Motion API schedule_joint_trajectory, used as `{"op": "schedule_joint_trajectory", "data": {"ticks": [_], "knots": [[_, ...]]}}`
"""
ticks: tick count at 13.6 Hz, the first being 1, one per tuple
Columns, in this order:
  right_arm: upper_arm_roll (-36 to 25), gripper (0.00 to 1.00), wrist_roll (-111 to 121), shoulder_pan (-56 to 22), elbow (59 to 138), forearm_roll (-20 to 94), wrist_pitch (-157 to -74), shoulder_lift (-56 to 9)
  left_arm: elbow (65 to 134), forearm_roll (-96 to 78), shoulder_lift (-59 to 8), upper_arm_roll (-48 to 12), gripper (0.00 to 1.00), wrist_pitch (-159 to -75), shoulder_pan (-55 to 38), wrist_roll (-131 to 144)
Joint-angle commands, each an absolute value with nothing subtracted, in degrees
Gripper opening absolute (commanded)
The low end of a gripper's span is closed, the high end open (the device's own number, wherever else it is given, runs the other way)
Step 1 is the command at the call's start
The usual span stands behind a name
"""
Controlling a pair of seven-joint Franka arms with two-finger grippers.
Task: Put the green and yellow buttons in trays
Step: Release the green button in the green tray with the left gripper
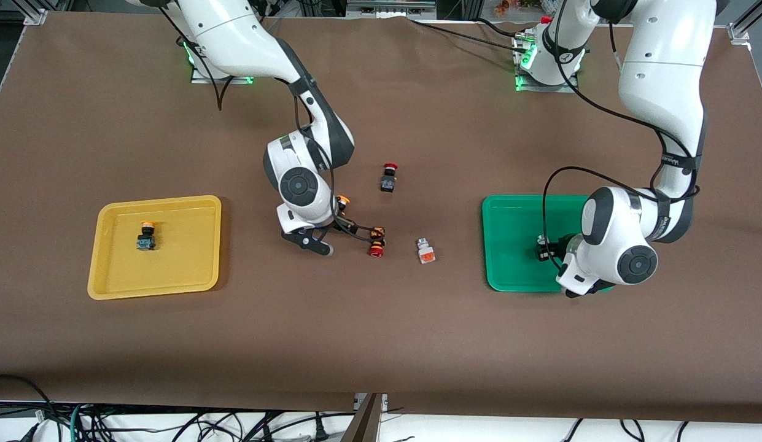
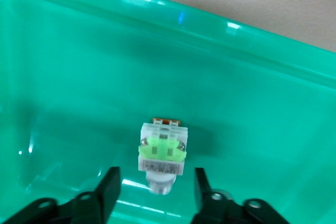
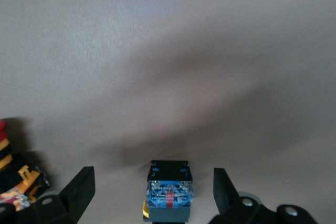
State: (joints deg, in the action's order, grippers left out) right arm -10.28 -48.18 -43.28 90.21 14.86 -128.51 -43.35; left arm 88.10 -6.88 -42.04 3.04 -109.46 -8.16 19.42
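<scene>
A green-faced pale grey block lies in the green tray, which also shows in the left wrist view. My left gripper is low over that tray and open, one finger on each side of the block. My right gripper is open at mid-table around a black-bodied yellow-capped button, which sits between its fingers without being pinched. Another yellow-capped button lies in the yellow tray. An orange-faced pale grey block lies on the table between the trays.
A red-capped button lies beside the right gripper, and shows at the edge of the right wrist view. Another red-capped button stands farther from the front camera. The table is covered in brown cloth.
</scene>
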Motion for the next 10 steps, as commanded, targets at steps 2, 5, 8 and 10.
{"op": "schedule_joint_trajectory", "data": {"ticks": [2,5,8,10], "knots": [[-11.07,0.35,-48.17,-44.56,90.79,15.91,-128.76,-43.77,84.92,-6.68,-40.61,1.68,0.75,-108.37,-9.22,19.77],[-11.07,0.0,-47.29,-44.3,90.7,16.17,-127.54,-43.42,80.52,-10.7,-40.95,-0.09,0.76,-107.4,-11.94,29.05],[-11.6,0.0,-39.77,-40.36,90.35,16.08,-123.07,-40.71,79.28,-15.81,-43.32,-0.18,0.78,-111.77,-17.64,32.42],[-12.3,0.0,-30.38,-34.22,90.35,15.47,-118.33,-38.68,78.67,-15.82,-45.34,-0.18,0.8,-119.23,-20.64,38.9]]}}
